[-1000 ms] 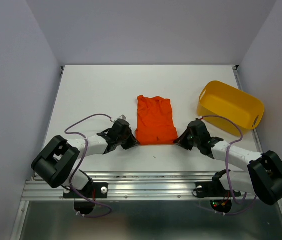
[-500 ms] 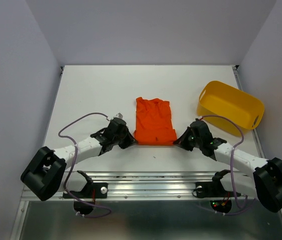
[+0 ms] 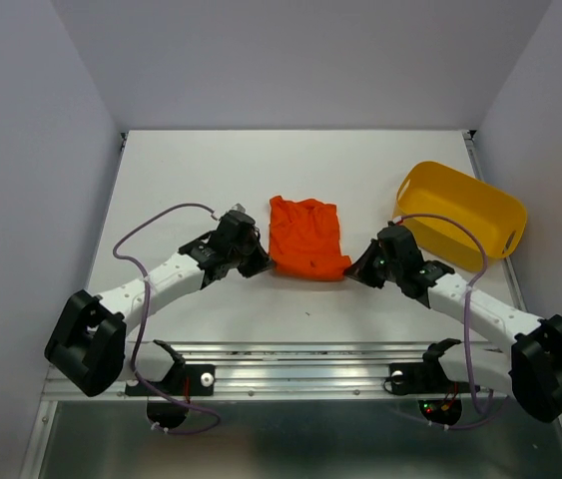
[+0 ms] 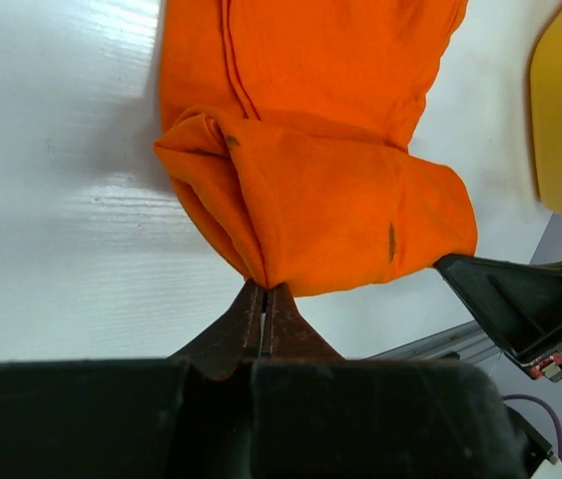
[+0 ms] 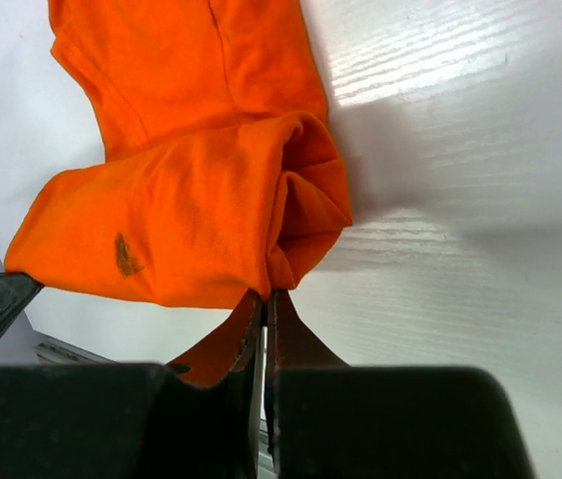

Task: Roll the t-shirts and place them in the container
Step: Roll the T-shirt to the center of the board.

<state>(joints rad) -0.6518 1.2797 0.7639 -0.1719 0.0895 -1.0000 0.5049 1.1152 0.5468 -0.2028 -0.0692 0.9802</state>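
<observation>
Left pincer (image 4: 264, 289): shut tight, pinching the near left corner of the shirt's turned-over edge between its tips.
T-shirt (image 3: 305, 238): orange-red, plain, lying in the middle of the white counter (image 3: 191, 180) between the two arms. Its near end is folded over into one short, loose roll; the far part lies flat.
Right pincer (image 5: 264, 296): shut tight, pinching the near right corner of the same roll.
Tub (image 3: 460, 212): yellow, at the far right, apart from the shirt.
Progress: early, by the look of it. Only about the first turn is made, and most of the shirt's length is left to roll towards its far end.
</observation>
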